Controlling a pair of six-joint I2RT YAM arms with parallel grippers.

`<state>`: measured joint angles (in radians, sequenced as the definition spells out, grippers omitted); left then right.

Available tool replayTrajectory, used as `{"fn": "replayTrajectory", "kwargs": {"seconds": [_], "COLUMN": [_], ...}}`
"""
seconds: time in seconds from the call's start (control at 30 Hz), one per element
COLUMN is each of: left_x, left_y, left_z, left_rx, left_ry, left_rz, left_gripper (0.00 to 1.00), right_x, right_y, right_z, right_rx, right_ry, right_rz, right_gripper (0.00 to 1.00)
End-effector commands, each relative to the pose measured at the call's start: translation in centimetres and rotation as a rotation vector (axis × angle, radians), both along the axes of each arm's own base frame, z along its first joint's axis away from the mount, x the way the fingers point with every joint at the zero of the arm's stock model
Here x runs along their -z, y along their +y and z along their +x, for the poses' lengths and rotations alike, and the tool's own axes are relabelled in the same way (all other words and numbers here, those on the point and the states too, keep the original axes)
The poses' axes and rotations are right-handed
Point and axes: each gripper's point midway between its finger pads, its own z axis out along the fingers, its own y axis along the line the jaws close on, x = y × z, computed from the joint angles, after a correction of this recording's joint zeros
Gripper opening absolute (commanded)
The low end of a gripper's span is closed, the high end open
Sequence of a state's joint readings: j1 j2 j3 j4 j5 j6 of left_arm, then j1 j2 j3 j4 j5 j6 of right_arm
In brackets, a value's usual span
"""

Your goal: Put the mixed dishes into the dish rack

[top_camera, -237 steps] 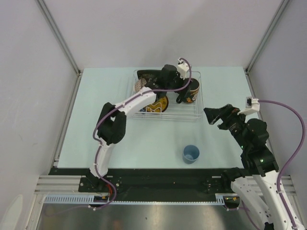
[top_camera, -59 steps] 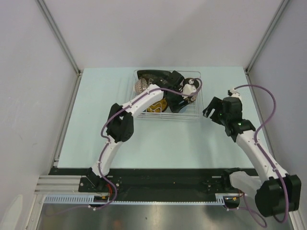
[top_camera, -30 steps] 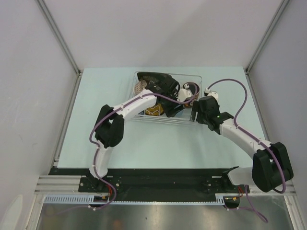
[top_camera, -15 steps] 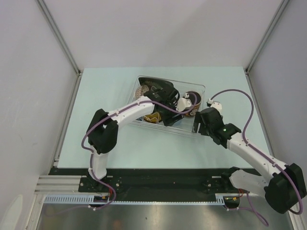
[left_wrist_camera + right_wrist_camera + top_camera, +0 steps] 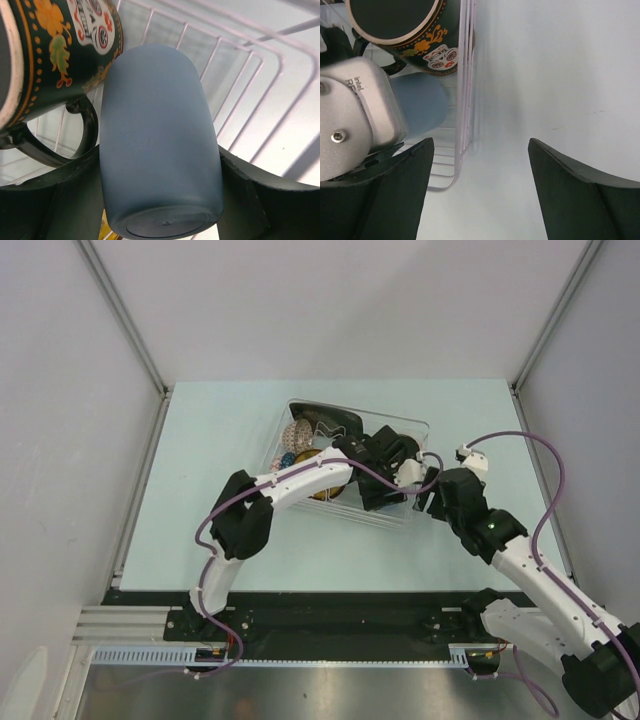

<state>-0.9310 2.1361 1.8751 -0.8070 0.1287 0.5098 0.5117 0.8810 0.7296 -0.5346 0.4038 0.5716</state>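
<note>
The dish rack (image 5: 235, 85) sits askew on the table (image 5: 200, 490), in the middle and closer to the far edge. The left arm reaches into the right half of the rack. The left gripper (image 5: 160, 155) is clamped on the small light-blue cup (image 5: 157, 130), with one finger on each side of its wall and the cup's base turned toward the wrist. The cup is over the white wires; I cannot tell if it touches them. The black mug (image 5: 65, 55) is just beside the cup, inside the rack, with its handle toward the cup. In the rack's far-left corner are the black square plate (image 5: 335, 422) and the beige patterned bowl (image 5: 296, 434). The right gripper (image 5: 481, 145) is over the bare table, just outside the rack's right wall near its near-right corner. Its fingers are wide apart and hold nothing.
</note>
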Motion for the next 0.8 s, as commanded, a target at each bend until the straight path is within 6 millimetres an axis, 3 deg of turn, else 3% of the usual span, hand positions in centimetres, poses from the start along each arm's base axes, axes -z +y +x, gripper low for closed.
{"fn": "replayTrajectory", "kwargs": {"seconds": [0.0, 0.23, 0.27, 0.33, 0.47, 0.53, 0.63, 0.77], "left_x": [2.0, 1.6, 1.5, 1.2, 0.8, 0.4, -0.5, -1.6], "left_y": [2.8, 4.2, 4.3, 4.2, 3.8, 3.4, 2.8, 2.4], "left_z": [-3.0, -3.7, -3.7, -3.7, -3.5, -3.2, -3.0, -2.7], "left_rx": [0.077, 0.113, 0.112, 0.120, 0.120, 0.111, 0.113, 0.112], "left_ry": [0.073, 0.086, 0.085, 0.085, 0.072, 0.064, 0.040, 0.002], "left_rz": [0.178, 0.227, 0.230, 0.225, 0.214, 0.198, 0.180, 0.159], "left_gripper": [0.00, 0.06, 0.09, 0.26, 0.43, 0.60, 0.74, 0.83], "right_x": [0.2, 1.0, 1.2, 1.4, 1.5, 1.5, 1.8, 1.9], "right_y": [-1.1, -1.1, -1.2, -1.2, -1.4, -1.4, -1.1, -1.0], "right_z": [-0.1, -0.2, -0.2, -0.3, -0.6, -0.6, -0.8, -1.0], "right_rx": [0.052, 0.053, 0.053, 0.052, 0.055, 0.055, 0.046, 0.041], "right_ry": [-0.008, 0.002, 0.003, 0.006, 0.004, 0.001, 0.006, 0.004], "right_rz": [0.004, 0.017, 0.014, 0.018, 0.024, 0.032, 0.041, 0.052], "right_gripper": [0.81, 0.81, 0.81, 0.81, 0.81, 0.81, 0.81, 0.80]}}
